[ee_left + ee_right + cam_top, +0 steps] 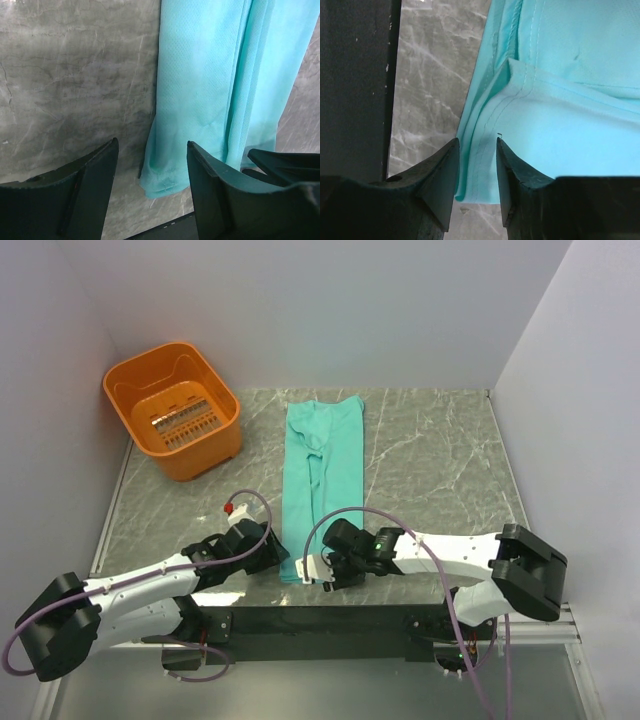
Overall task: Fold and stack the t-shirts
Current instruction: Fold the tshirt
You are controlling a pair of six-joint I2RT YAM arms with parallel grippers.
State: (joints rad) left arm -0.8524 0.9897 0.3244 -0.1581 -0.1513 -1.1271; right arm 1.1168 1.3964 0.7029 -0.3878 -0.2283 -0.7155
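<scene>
The t-shirt (323,475) is lying on the table (430,470) as a long teal strip. Its sides are folded in, soft ridges are running down its length, and the near hem is sitting right at the front edge. Both arms are crowding that hem. The left gripper (152,150) is standing wide apart just beside the left corner, touching no cloth. The right gripper (477,142) is hovering with jaws narrowly parted over the stitched edge, cloth flat between them, nothing pinched. My call for this fold: each gripper should be taking one corner, catching all layers and lifting level.
</scene>
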